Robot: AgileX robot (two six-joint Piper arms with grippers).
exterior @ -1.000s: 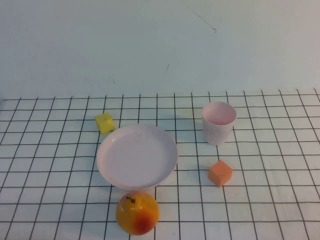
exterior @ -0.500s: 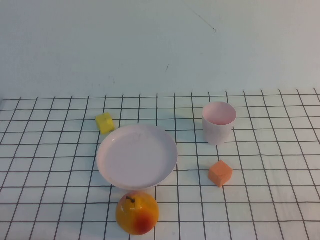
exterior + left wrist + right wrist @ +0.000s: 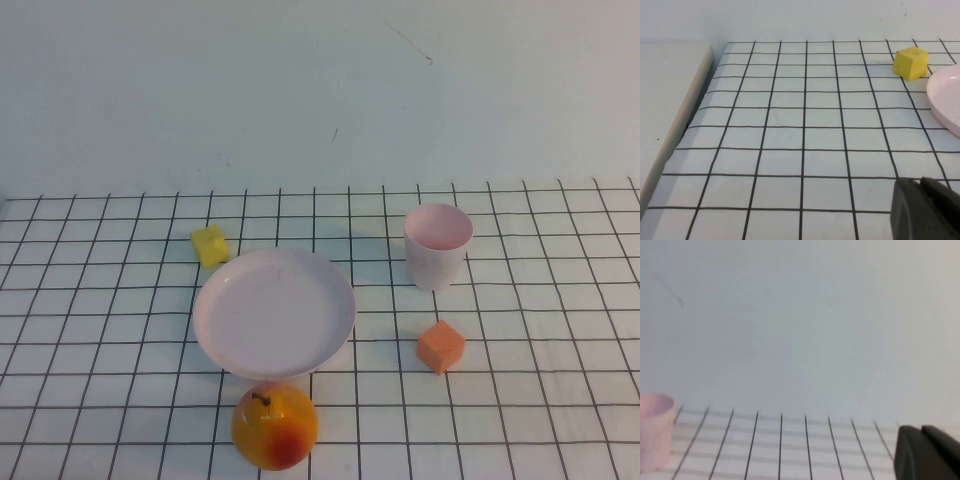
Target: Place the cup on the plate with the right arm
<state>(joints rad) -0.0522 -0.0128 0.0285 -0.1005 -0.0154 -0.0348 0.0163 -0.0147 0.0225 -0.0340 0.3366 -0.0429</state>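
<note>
The pale pink cup stands upright and empty on the grid cloth, to the right of the plate and a little farther back. The round pale pink plate lies empty in the middle. Neither arm shows in the high view. My right gripper is shut and empty, high over the cloth, well apart from the cup, which stands at the edge of the right wrist view. My left gripper is shut and empty over the left part of the cloth, with the plate's rim beyond it.
An orange cube sits in front of the cup. A yellow block lies behind the plate's left side and shows in the left wrist view. A yellow-red fruit sits at the plate's front edge. The cloth's left border meets a pale ledge.
</note>
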